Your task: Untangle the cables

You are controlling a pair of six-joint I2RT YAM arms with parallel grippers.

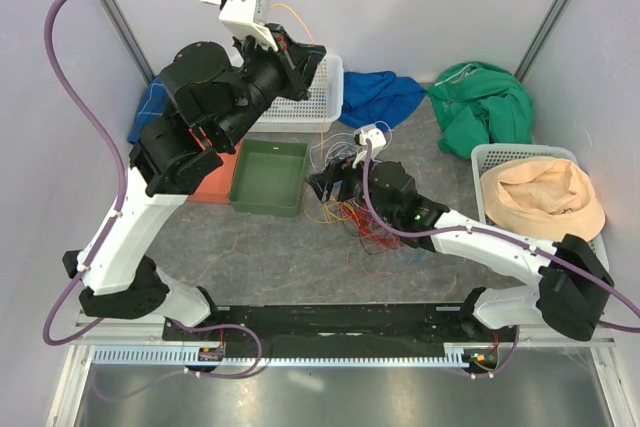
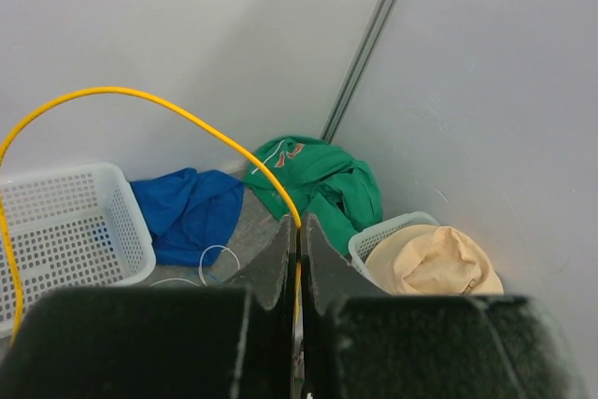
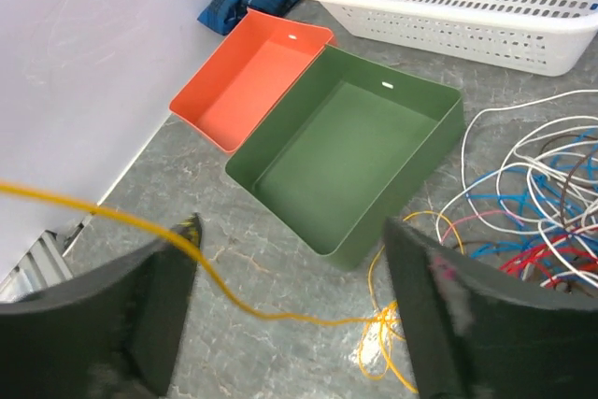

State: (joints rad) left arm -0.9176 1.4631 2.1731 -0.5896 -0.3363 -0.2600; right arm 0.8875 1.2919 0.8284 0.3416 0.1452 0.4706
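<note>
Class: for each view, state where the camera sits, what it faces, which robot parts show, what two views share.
Top external: overhead from behind, looking down on cables; both arms.
Left wrist: raised, facing back corner; left fingers shut on yellow cable.
Right wrist: low, facing green tray; right fingers open.
Shared: green tray, top and right wrist.

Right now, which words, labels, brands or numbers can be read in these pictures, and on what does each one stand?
None can be read.
The green garment carries a small orange and white print, too blurred and folded to read.
No other lettering shows in any view.
</note>
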